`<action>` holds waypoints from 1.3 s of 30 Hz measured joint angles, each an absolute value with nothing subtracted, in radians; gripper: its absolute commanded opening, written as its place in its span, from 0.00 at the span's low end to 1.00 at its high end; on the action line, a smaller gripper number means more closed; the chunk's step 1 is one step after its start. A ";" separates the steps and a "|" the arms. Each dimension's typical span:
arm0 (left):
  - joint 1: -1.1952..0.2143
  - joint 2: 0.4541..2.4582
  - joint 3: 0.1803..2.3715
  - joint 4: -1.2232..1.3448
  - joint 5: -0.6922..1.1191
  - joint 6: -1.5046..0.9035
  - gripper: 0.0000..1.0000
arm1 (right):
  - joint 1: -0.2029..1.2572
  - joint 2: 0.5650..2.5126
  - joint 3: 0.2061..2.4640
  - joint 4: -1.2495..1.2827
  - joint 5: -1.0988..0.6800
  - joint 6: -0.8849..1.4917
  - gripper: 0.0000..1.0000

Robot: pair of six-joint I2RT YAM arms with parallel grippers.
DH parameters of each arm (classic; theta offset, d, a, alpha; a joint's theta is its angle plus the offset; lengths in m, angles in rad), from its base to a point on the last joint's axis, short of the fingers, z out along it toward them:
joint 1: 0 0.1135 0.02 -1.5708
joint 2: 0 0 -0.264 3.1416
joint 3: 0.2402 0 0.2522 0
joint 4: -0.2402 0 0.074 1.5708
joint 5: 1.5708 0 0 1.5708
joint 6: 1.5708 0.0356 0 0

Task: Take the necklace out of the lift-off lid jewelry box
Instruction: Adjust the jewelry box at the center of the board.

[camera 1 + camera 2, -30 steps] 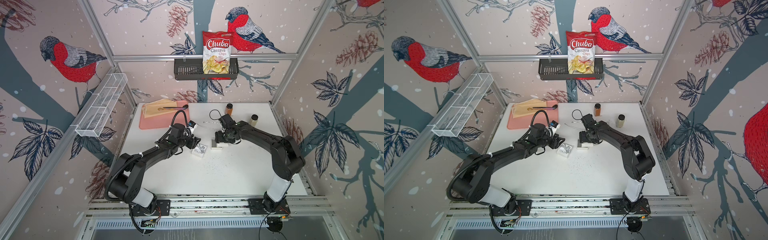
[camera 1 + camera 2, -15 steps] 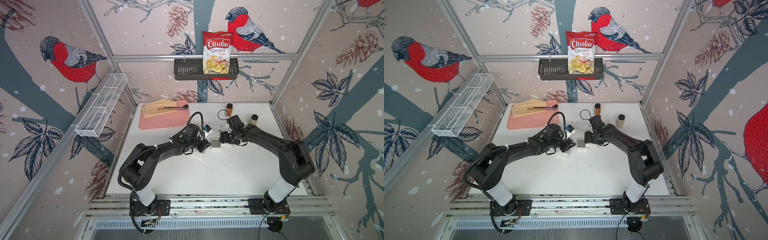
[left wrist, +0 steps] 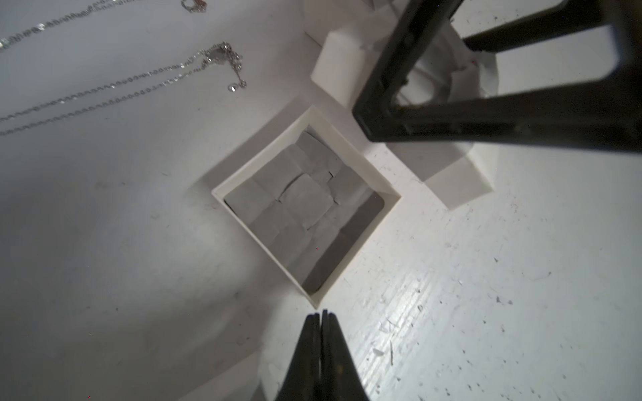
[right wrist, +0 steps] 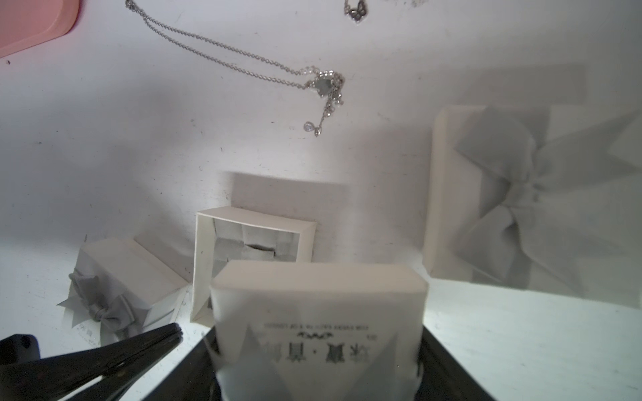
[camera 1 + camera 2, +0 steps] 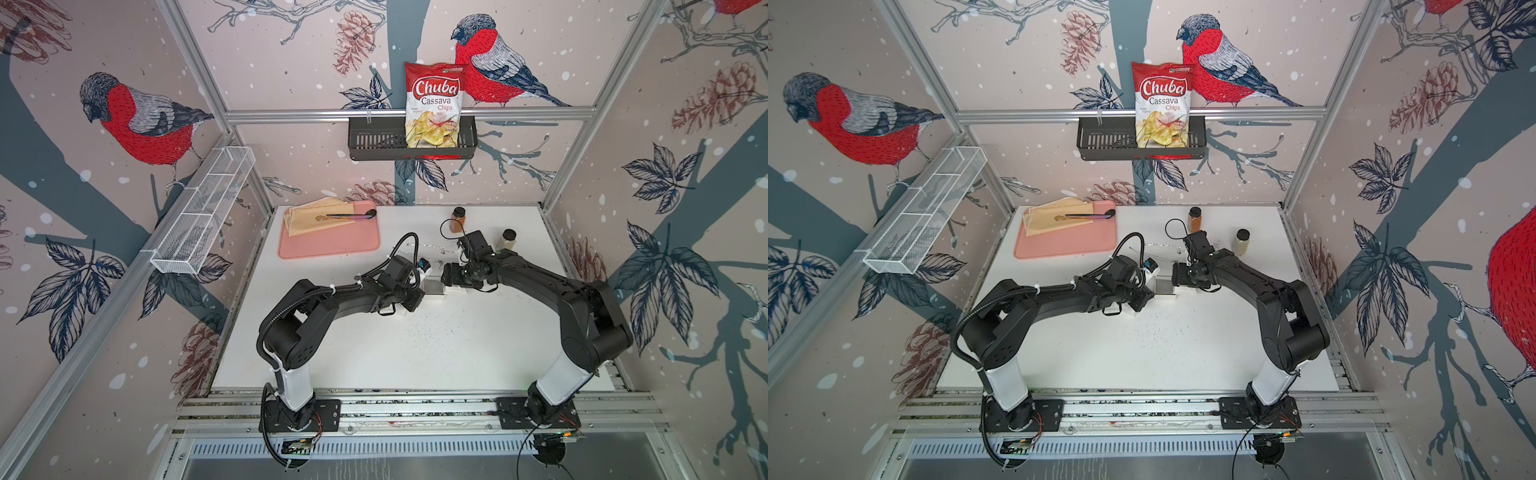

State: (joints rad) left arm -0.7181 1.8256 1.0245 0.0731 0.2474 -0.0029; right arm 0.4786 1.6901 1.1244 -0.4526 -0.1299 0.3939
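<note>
Far left: 1 pink tray (image 5: 332,246), not part of this job.

Left hand (image 3: 320,317): tips pressed together, nothing btw them. It hangs just off one corner of the open box (image 3: 356,153). Just beside that hand sits a small bow box (image 4: 118,277), shut.

The open box shows only its grey pad (image 3: 295,201), no chain inside. The necklace (image 4: 239,60) lies stretched on the white surface (image 5: 415,353), beyond the open box & apart from it, clasp end nearest the box.

Right hand (image 4: 319,343): spread wide & clamped on a white lid (image 4: 318,288), prob the open box's own, just beside that box. Resting or raised, can't tell.

Further right in the right wrist view is a second bow box (image 4: 521,194); lid only or whole box, can't tell. Far right: a brown jar (image 5: 459,219) & a pale jar (image 5: 508,240).

Step, my read: the necklace is out, so the main part looks done & only tidy-up is left. Next move prob needs two things:
- The left hand moves on to the open box & nudges it round with its closed tips, w/o dragging the chain.
- The right hand sets the lid down clear of the chain.

Count:
- 2 hands
- 1 necklace (a small charm (image 4: 354,12) lies past it; same chain or not, can't tell)
- 1 open box
- 1 lid
- 2 bow boxes
- 1 tray
- 2 jars
</note>
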 measured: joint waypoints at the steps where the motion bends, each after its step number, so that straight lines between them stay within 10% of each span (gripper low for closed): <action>1: -0.718 1.829 1.030 0.073 0.237 -0.004 0.08 | 0.478 1.688 1.124 -0.451 -0.130 0.391 0.74; 39: -0.722 1.919 1.166 -0.051 0.207 0.008 0.06 | 0.498 1.704 1.121 -0.420 -0.168 0.371 0.74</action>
State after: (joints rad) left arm -0.7219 1.9194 1.1660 -0.0513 0.2070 0.0082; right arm 0.4984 1.7042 1.1213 -0.4202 -0.1677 0.3714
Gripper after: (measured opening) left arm 0.062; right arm 0.743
